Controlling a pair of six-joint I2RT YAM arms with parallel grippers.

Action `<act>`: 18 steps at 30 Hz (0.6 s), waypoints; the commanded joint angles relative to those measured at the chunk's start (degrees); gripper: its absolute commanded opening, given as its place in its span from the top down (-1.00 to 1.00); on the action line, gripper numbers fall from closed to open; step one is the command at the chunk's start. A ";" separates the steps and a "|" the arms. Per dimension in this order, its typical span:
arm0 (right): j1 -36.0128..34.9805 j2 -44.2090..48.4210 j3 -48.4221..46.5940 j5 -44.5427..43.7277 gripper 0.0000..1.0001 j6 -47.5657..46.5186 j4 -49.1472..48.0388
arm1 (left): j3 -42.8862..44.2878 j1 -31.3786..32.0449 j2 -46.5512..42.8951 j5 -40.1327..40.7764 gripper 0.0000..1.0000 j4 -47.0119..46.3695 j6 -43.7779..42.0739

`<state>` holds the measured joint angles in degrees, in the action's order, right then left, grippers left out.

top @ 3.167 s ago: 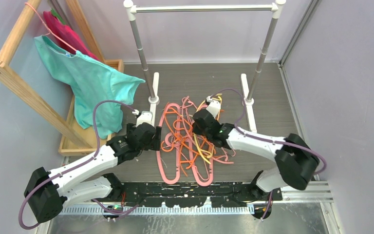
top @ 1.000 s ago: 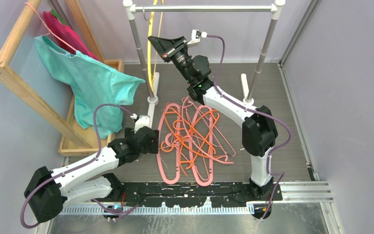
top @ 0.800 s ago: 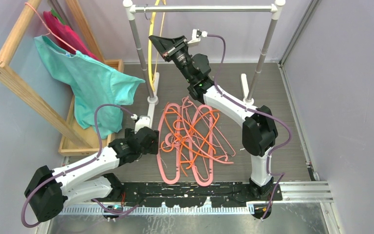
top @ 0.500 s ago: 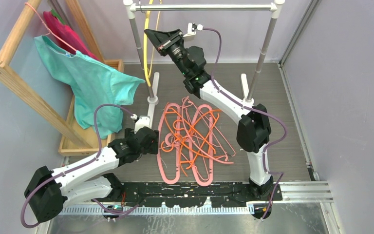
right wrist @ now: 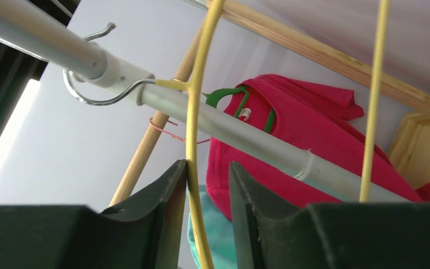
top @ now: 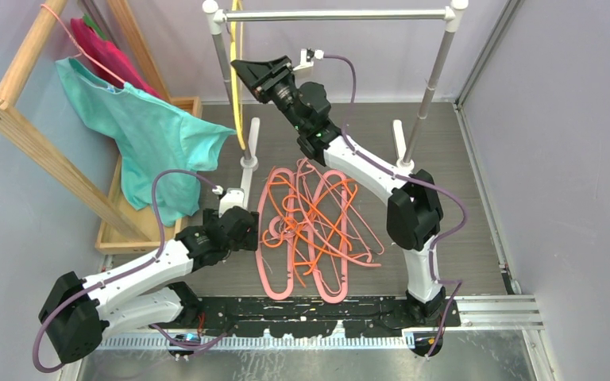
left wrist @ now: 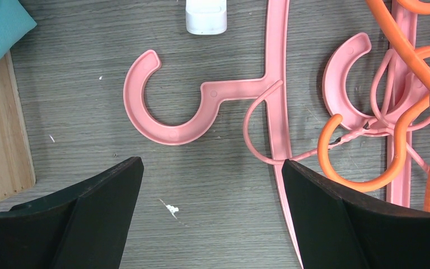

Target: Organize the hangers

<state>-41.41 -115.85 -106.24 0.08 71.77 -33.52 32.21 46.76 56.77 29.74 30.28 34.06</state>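
Top external view: your right gripper (top: 238, 67) is raised at the far left end of the silver metal rail (top: 333, 13), just beside the thin yellow wire hanger (top: 239, 99) that hangs there. Only the right wrist view gives you the detail. The yellow hanger's (right wrist: 192, 112) steel hook is over the rail (right wrist: 229, 131). One yellow leg runs down through the gap of the right gripper (right wrist: 208, 168), against one finger and clear of the other, so the jaws are parted, not clamped. That view also shows a magenta shirt (right wrist: 291, 129) on a green hanger (right wrist: 224, 93) behind the rail.

The heap of pink and orange plastic hangers (top: 310, 230) lies on the grey wood-grain table (top: 445, 159) between the arms. Your left gripper (top: 242, 228) sits low at the heap's left edge. In the left wrist view it (left wrist: 211, 166) is spread wide and holds nothing, with the hook of a flat pink plastic hanger (left wrist: 173, 126) lying beyond its tips. Orange loops (left wrist: 397, 162) tangle at the right, and a white rack foot (left wrist: 206, 14) is at the far edge.

A teal garment (top: 151, 135) drapes by the slanted wooden frame (top: 40, 156) at far left.
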 commanded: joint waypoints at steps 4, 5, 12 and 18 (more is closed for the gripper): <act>-0.17 10.91 11.17 -2.10 -0.23 -8.25 -2.88 | 0.23 -0.16 -0.13 1.14 -0.96 -1.34 0.76; -0.15 12.25 12.80 -2.24 -0.28 -9.75 -3.13 | 0.30 -0.18 0.10 1.23 -0.96 -1.52 0.69; -0.14 23.08 26.29 -4.12 -0.67 -24.03 -8.26 | 1.72 -0.23 2.07 1.86 -0.96 -1.50 0.04; -0.22 35.50 40.02 -11.58 -0.77 -38.54 -7.18 | 2.51 -0.22 3.20 2.02 -0.96 -2.06 -0.14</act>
<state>-41.43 -88.60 -71.90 -5.39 46.00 -37.19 32.40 46.76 59.77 30.00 30.24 33.85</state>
